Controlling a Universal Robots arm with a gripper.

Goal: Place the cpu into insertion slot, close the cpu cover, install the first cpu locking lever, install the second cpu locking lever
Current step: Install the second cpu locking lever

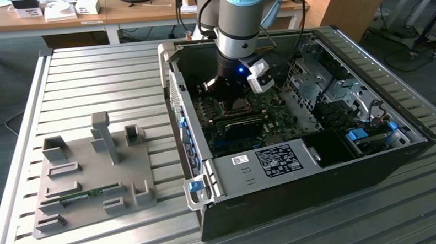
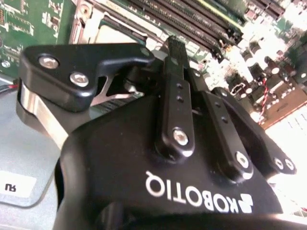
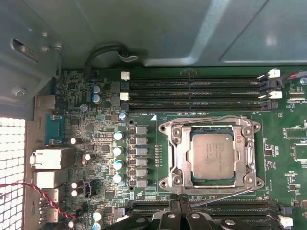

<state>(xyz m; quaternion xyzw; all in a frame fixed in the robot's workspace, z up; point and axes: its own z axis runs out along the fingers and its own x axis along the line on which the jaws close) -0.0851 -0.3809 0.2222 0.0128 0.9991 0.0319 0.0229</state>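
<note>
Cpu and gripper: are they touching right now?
Apart. In the first wrist view the gripper sits clear of the cpu, with the cover frame's edge showing between them.

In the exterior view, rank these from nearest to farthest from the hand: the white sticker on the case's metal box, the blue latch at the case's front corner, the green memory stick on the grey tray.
1. The white sticker, inside the case, below the hand in the picture.
2. The blue latch, at the case's front corner.
3. The green memory stick, outside the case on the grey tray, toward the exterior view's left.
</note>
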